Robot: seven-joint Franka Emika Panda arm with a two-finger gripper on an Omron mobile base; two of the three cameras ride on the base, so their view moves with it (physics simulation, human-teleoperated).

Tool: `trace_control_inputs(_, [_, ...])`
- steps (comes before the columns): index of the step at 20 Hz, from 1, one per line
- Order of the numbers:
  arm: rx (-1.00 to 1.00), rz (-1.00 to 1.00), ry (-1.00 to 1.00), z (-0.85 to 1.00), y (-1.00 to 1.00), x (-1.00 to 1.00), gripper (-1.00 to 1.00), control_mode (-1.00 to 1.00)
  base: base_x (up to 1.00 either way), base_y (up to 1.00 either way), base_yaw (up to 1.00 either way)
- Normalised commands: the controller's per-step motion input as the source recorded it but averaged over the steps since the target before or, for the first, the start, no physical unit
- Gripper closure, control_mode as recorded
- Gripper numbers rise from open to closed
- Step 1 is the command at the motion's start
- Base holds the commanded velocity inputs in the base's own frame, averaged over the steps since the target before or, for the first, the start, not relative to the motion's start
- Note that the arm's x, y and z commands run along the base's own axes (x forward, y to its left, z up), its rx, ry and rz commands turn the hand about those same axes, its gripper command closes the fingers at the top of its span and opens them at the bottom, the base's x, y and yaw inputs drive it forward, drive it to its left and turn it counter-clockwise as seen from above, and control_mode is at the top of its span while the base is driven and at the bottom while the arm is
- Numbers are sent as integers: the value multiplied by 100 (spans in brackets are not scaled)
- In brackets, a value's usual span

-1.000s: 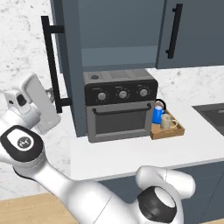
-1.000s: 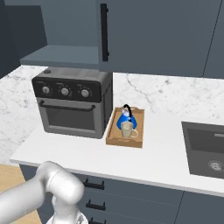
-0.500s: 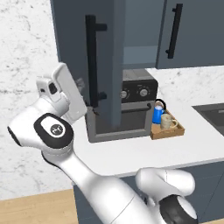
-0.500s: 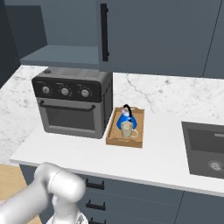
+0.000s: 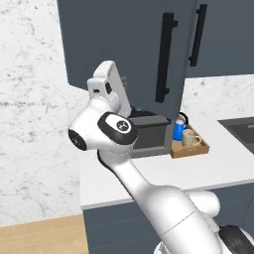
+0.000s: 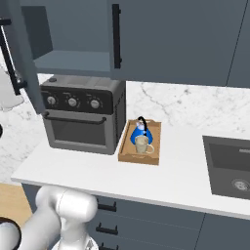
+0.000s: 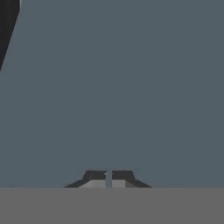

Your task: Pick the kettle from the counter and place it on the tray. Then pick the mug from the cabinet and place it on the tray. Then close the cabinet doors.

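Dark fingertips of the gripper (image 7: 109, 177): jaws nearly together, holding nothing, facing the slate-blue door (image 7: 122, 87). Black handle (image 7: 6, 26) at 11 o'clock. Wooden tray (image 6: 139, 152) on the counter (image 6: 176, 176), at 3 o'clock of the oven (image 6: 80, 119), carries kettle (image 6: 141, 130) and mug (image 6: 142, 145).

The white bench (image 6: 97, 176) carries a black-and-grey toaster oven (image 6: 80, 119) at 9 o'clock and, just beside it at 3 o'clock, a wooden tray (image 6: 128, 157); a sink (image 6: 227, 166) is set in farther toward 3 o'clock.
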Motion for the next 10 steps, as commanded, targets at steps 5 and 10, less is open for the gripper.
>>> trace_control_inputs(5, [0, 28, -6, 59, -69, 97, 100, -100, 0, 0, 0])
trace_control_inputs(10, [8, 22, -1, 86, -33, 100, 100, -100, 0, 0, 0])
